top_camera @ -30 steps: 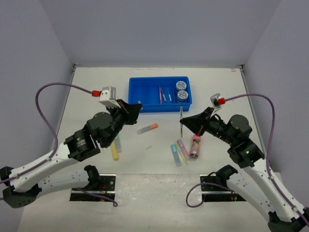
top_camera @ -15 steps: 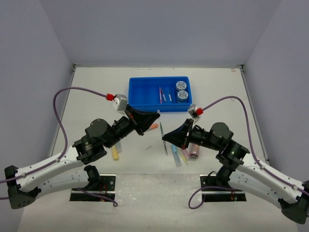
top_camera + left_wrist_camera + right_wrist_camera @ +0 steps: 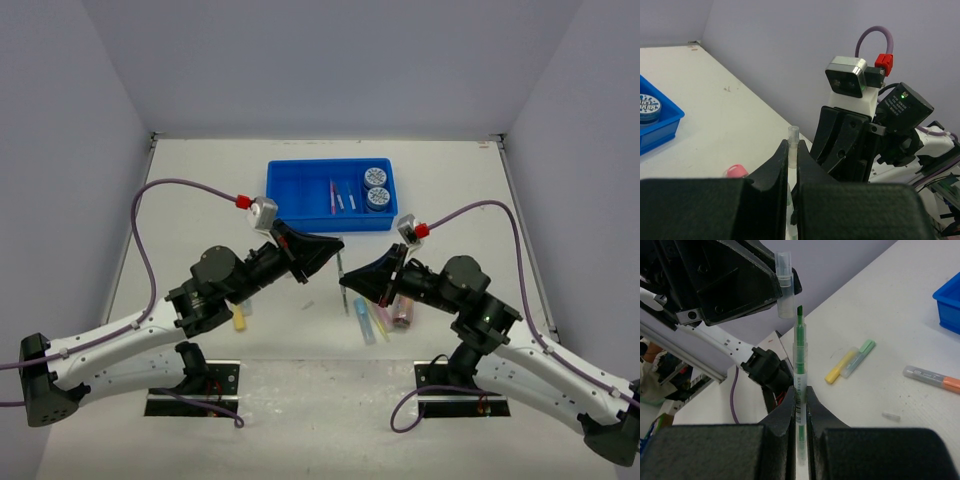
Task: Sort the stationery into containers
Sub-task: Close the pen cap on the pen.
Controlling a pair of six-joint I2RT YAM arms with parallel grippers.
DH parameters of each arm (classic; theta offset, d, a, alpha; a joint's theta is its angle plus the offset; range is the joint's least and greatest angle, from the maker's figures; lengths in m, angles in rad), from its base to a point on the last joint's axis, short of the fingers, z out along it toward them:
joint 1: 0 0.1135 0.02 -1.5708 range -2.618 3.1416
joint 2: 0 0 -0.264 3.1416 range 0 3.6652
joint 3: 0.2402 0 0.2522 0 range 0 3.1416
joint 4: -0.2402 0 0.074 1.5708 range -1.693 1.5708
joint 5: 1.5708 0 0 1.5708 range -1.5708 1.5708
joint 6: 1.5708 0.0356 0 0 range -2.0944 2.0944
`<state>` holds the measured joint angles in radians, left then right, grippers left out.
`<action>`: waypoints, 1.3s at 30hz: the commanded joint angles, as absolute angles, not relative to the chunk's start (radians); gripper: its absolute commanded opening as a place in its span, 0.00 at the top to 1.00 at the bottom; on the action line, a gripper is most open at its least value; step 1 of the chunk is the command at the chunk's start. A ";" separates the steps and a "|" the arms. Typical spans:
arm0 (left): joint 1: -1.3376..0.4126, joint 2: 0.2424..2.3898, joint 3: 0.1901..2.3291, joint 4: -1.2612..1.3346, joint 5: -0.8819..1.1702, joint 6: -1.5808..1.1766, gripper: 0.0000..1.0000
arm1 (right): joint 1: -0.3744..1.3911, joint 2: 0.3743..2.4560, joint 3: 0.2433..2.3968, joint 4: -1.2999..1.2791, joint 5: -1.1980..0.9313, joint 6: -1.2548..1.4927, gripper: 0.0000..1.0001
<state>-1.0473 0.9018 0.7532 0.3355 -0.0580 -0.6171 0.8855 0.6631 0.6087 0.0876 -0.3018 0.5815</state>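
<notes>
Left jaws: clamped on clear cap [image 3: 793,145], mid-air.
Right jaws: clamped on green pen [image 3: 800,355], tip just beside cap.
Tray [image 3: 295,200]: far desk [image 3: 200,190], holding discs [image 3: 375,178], pens [image 3: 338,197].
Markers [image 3: 364,320]: loose on desk.

Legible text on a disc in the tray.

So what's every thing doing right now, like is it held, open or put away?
left gripper: shut on clear plastic cap.
right gripper: shut on thin green-tipped pen.
thin green-tipped pen: uncapped, tip beside the cap's mouth.
bright blue plastic tray: holds two round patterned discs.
grey marker with orange end: lying loose on white table.
</notes>
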 commanded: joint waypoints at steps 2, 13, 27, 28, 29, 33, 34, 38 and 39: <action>-1.042 0.890 0.758 0.387 -0.093 -0.618 1.00 | 0.891 0.648 0.636 0.082 -0.253 0.554 1.00; -1.042 0.889 0.778 0.345 -0.188 -0.611 1.00 | 0.890 0.667 0.661 0.066 -0.288 0.539 1.00; -1.042 0.926 0.794 0.341 -0.172 -0.637 1.00 | 0.890 0.668 0.704 0.013 -0.250 0.523 1.00; -1.042 0.924 0.793 0.342 -0.175 -0.640 1.00 | 0.891 0.670 0.704 0.011 -0.249 0.523 1.00; -1.042 0.921 0.792 0.343 -0.180 -0.640 1.00 | 0.891 0.673 0.704 0.010 -0.250 0.523 1.00; -1.042 0.912 0.789 0.344 -0.206 -0.642 1.00 | 0.891 0.681 0.698 0.009 -0.262 0.524 1.00; -1.042 0.913 0.789 0.343 -0.207 -0.641 1.00 | 0.891 0.681 0.696 0.009 -0.262 0.524 1.00; -1.042 0.923 0.790 0.342 -0.204 -0.644 1.00 | 0.891 0.681 0.701 0.003 -0.264 0.523 1.00; -1.042 0.923 0.787 0.347 -0.206 -0.646 1.00 | 0.890 0.684 0.704 0.003 -0.264 0.522 1.00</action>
<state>-1.0473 0.9272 0.7557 0.3195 -0.1860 -0.6369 0.8856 0.6801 0.6582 0.0021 -0.2768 0.5385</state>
